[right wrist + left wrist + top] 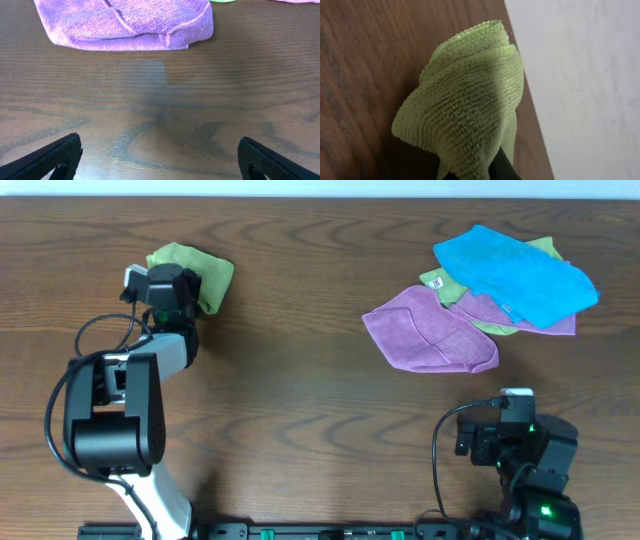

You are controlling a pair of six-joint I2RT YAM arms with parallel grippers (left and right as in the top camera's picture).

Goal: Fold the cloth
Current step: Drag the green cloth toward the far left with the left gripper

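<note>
A folded green cloth (196,272) lies bunched at the far left of the table. My left gripper (172,292) is shut on its near edge; the left wrist view shows the green cloth (465,105) in the middle of the frame and pinched between the dark fingers (485,172) at the bottom. My right gripper (500,442) is open and empty near the front right edge; its wide-apart fingertips (160,160) show over bare wood. A folded purple cloth (430,332) lies ahead of it, also in the right wrist view (125,22).
A pile at the back right holds a blue cloth (515,272), a second green cloth (445,282) with a tag, and another purple cloth (545,322) underneath. The table's far edge (530,100) runs just behind the green cloth.
</note>
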